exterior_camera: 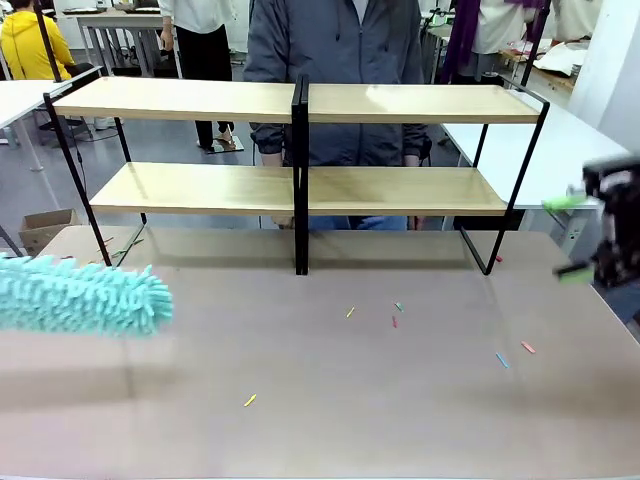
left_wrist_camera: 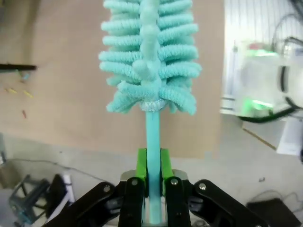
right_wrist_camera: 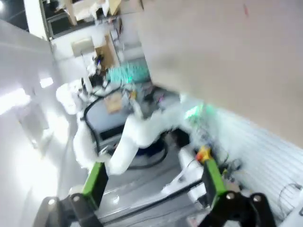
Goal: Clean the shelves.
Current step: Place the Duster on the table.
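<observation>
**Duster in hand, shelves not yet touched**

The shelves [exterior_camera: 300,190], a wide two-tier rack of long light-wood boards in a thin black metal frame with a central black upright, stand at the far side of the beige tabletop [exterior_camera: 320,400], with a person in a dark jacket [exterior_camera: 335,60] just behind them. Both boards look bare. The fluffy turquoise microfibre duster [exterior_camera: 85,295] hangs low over the table's left part, well short of the rack, so the cleaning itself appears not to have begun; both tiers are left to wipe. A few small coloured scraps [exterior_camera: 395,320] lie scattered on the tabletop.

The left gripper [left_wrist_camera: 152,165] is clamped on the duster's slim turquoise handle, its green pads [left_wrist_camera: 141,163] pressed against either side, the head pointing in over the tabletop. The right gripper [exterior_camera: 580,235] sits at the table's right edge, blurred, its fingers spread apart and empty, aimed off the table toward the floor and the other arm's base.
</observation>
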